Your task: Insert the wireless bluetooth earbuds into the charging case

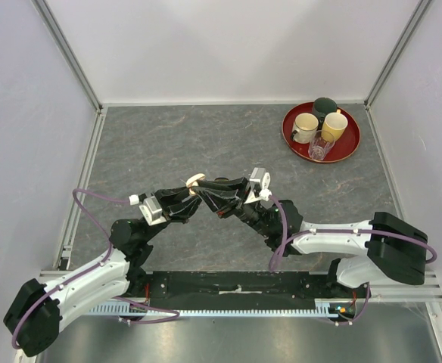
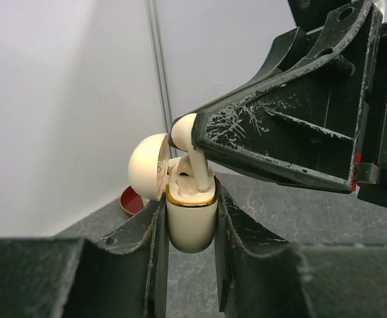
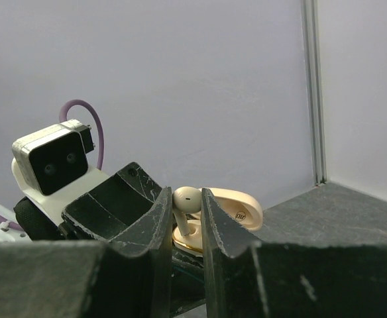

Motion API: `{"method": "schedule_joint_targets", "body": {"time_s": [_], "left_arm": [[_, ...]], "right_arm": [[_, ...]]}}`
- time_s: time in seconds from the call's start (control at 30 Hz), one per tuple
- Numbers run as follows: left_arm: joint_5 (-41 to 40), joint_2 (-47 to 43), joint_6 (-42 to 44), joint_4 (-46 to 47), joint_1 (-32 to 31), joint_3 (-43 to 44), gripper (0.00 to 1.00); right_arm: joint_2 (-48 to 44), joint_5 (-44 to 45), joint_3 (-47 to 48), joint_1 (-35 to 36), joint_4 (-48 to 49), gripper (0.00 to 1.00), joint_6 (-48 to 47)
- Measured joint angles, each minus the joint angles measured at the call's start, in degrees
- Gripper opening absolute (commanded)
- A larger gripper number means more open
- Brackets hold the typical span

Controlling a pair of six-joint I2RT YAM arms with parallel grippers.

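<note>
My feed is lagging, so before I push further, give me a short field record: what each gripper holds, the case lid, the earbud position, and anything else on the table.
left gripper: shut on the case, clamping its lower body
right gripper: shut on the earbud, near its head
case lid: open, swung back
earbud: cream, stem down in the case opening, head sticking out above it, not seated
elsewhere: red tray with cups, far right, away from both arms
</note>
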Motion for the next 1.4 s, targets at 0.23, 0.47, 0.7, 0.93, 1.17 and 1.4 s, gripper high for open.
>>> {"method": "schedule_joint_targets", "body": {"time_s": [0.23, 0.47, 0.7, 0.93, 1.17, 1.4], "left_arm": [[0.1, 0.0, -0.3, 0.0, 0.0, 0.0, 0.02], [0.1, 0.0, -1.2, 0.1, 0.0, 0.0, 0.02], [0.1, 0.3, -2.1, 1.2, 0.0, 0.0, 0.02], [0.1, 0.3, -2.5, 1.7, 0.0, 0.0, 0.02], [-0.2, 0.3, -2.6, 1.7, 0.1, 0.0, 0.02], [-0.6, 0.1, -2.7, 1.7, 0.1, -0.2, 0.02]], "right_arm": [[1.0, 0.0, 0.6, 0.0, 0.4, 0.00, 0.6], [1.9, 0.1, 0.8, 0.1, 1.5, 0.00, 1.2], [2.4, 0.7, 0.8, 0.2, 2.8, 0.00, 0.9], [2.4, 1.1, 0.8, 0.5, 3.3, 0.00, -0.1], [3.1, 1.3, 1.4, 0.5, 3.7, 0.00, -1.0], [3.6, 1.5, 1.7, 0.6, 3.7, 0.00, -1.9]]}}
